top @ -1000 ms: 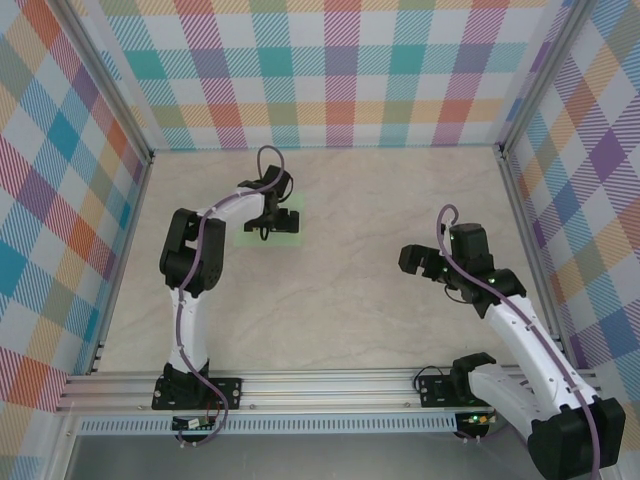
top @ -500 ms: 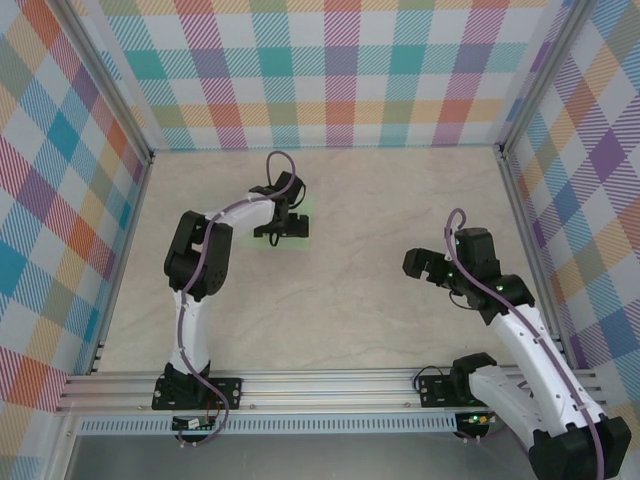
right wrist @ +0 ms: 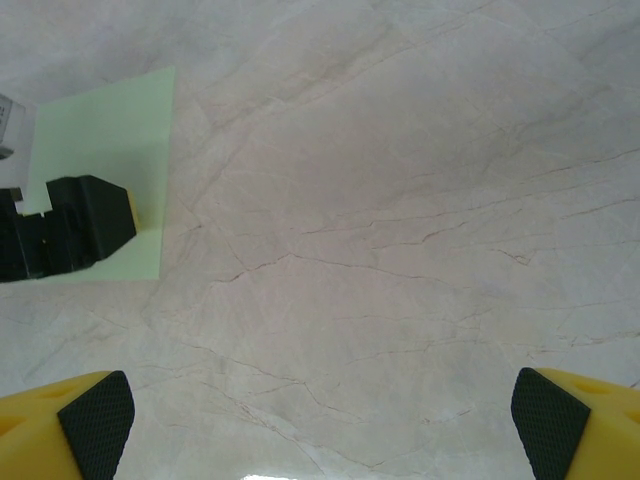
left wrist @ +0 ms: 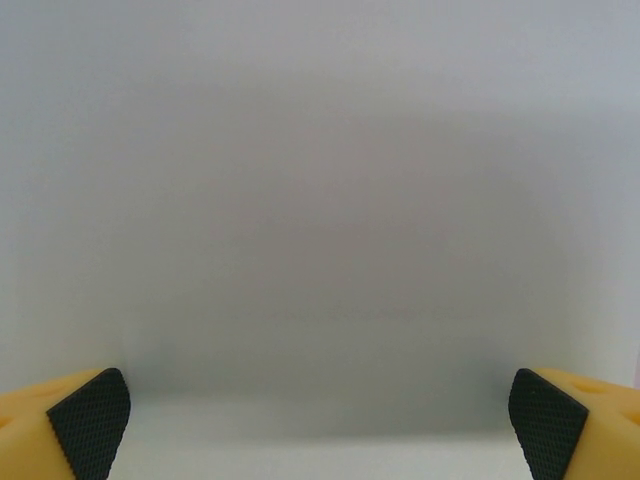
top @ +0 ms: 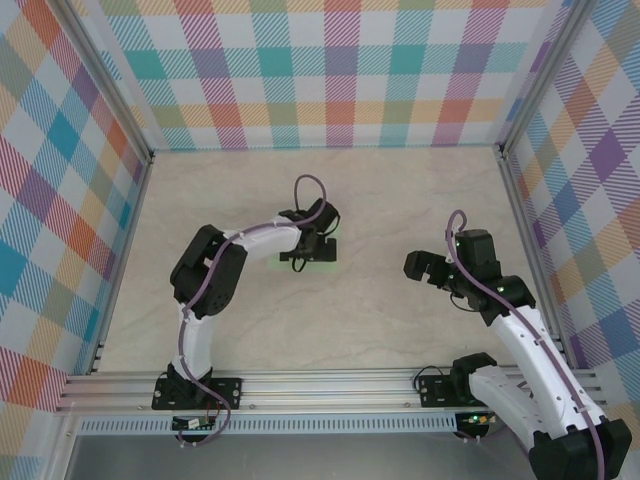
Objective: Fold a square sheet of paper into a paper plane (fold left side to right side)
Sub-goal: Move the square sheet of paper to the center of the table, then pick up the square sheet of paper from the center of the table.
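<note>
The square sheet of paper (right wrist: 100, 140) is overlain by the released left tool (top: 304, 249); the right tool (right wrist: 320, 418) is likewise released.

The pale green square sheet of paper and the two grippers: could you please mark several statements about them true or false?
The pale green square sheet of paper lies flat on the marbled table. True.
The left gripper sits over that sheet. True.
The right gripper is shut on the sheet. False: it is open, above bare table, apart from the sheet.
The sheet is folded into a pointed dart. False: it looks flat and unfolded.
</note>
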Motion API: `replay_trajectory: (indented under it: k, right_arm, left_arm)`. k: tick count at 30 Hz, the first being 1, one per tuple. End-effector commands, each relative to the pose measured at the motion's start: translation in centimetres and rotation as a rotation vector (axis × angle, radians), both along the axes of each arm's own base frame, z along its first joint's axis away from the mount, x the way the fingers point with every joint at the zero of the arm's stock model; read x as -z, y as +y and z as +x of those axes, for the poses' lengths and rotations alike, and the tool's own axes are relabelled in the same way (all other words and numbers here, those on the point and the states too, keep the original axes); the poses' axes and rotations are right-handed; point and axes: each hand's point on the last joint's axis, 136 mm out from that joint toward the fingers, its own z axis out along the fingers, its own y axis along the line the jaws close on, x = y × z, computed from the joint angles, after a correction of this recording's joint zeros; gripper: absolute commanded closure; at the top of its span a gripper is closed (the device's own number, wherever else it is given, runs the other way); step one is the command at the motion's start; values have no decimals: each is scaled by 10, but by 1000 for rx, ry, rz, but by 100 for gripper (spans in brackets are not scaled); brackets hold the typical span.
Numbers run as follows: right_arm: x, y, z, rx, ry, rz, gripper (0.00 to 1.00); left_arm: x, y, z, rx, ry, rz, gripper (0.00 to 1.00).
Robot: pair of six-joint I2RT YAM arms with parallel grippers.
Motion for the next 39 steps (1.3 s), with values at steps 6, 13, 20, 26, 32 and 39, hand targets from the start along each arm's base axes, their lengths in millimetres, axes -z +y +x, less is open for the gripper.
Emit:
replay_trajectory:
  k: [6, 13, 20, 26, 32, 39]
  right_arm:
    - [3, 4, 0, -9, 18, 8, 0]
    - [12, 10, 2, -38, 44, 17, 0]
    - [22, 34, 21, -124, 110, 67, 0]
    - [33, 67, 64, -221, 147, 67, 0]
    - [58, 107, 115, -288, 206, 31, 0]
    - [91, 148, 155, -338, 267, -42, 0]
  left_arm:
    - [32, -44, -75, -9, 174, -53, 0]
    - [-19, -62, -61, 36, 96, -145, 0]
    - [-72, -46, -49, 15, 9, -307, 1]
    - [-76, -19, -46, -11, 10, -447, 9]
    - [-65, -18, -38, -5, 39, -590, 11]
    - [-39, 0, -36, -47, 77, -542, 11]
